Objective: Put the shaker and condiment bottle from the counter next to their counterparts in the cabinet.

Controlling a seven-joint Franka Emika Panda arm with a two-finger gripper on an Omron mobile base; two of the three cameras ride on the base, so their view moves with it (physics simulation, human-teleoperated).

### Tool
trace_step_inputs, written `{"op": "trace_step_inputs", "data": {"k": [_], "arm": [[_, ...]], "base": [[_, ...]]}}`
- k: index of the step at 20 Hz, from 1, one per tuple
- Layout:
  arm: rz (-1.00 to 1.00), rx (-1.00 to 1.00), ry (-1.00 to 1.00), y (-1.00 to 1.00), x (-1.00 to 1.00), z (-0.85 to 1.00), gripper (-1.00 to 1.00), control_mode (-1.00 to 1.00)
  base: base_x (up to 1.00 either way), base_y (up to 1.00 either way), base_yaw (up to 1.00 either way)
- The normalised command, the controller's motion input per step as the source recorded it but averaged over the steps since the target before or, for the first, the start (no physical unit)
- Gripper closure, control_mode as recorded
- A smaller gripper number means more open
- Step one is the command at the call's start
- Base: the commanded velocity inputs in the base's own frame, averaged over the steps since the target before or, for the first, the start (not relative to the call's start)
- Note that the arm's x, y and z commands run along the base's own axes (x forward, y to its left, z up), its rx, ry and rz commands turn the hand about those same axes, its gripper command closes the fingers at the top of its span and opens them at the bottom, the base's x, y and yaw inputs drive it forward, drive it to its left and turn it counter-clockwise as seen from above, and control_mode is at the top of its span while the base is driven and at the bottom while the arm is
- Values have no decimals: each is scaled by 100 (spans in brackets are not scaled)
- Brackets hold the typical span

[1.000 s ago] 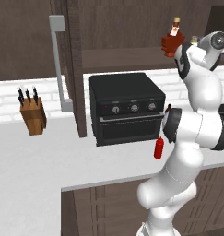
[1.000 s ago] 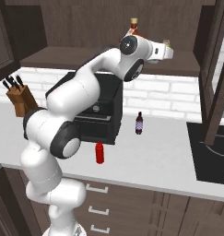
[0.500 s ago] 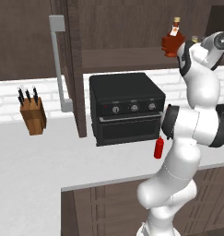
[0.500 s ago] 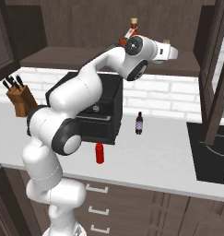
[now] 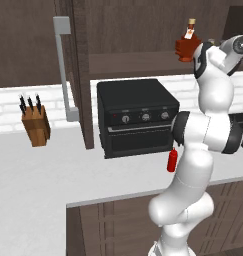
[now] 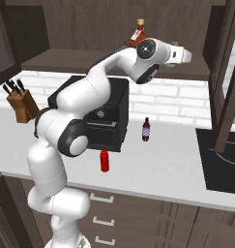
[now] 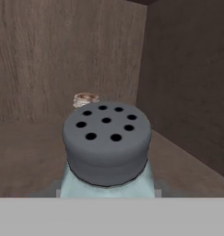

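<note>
Arm farther into cabinet (image 6: 51, 60); gripped shaker (image 7: 106, 150), cap toward camera.

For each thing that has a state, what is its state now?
shaker: held in the hand, inside the cabinet, cap towards the camera
hand: shut on the shaker
condiment bottle: upright on the counter
squat red-brown bottle: upright on the shelf
cabinet: door open

No text can be read; the label on the squat bottle (image 5: 189, 34) is too small.
</note>
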Motion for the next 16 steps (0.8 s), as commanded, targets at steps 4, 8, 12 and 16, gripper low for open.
{"op": "trace_step_inputs", "data": {"k": [4,8,12,16], "arm": [[0,0,0,-18,24,-8,100,-100],[0,0,0,-17,32,-8,100,-100],[1,3,0,-16,36,-5,100,-100],[3,4,0,-19,31,-2,100,-100]], "base": [[0,0,0],[0,0,0],[0,0,0],[0,0,0]]}}
